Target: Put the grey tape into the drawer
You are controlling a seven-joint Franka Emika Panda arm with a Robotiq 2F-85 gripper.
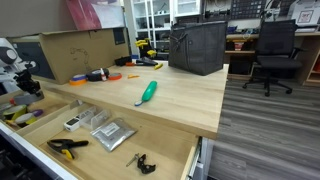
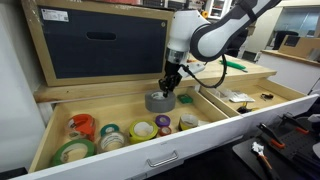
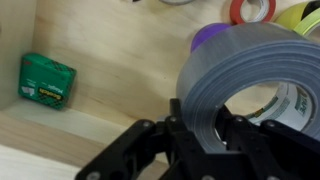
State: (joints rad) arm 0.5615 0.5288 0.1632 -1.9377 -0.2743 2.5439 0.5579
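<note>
The grey tape (image 2: 158,102) is a dull grey roll held over the back middle of the drawer (image 2: 130,156), a shallow pale-wood drawer. My gripper (image 2: 168,88) reaches down from the white arm and is shut on the roll's wall. In the wrist view the grey tape (image 3: 235,65) fills the right side, with my gripper's fingers (image 3: 202,132) clamped on its near wall, one inside the hole and one outside. I cannot tell whether the roll touches the drawer floor. In an exterior view the arm (image 1: 10,58) shows only at the left edge.
Several tape rolls lie in the drawer: orange (image 2: 82,125), green (image 2: 73,150), yellow (image 2: 144,129). A green box (image 3: 47,81) sits in its corner. A wider drawer (image 1: 180,150) holds a silver packet (image 1: 113,133) and a black-yellow clamp (image 1: 66,147). A green tool (image 1: 147,93) lies on the bench.
</note>
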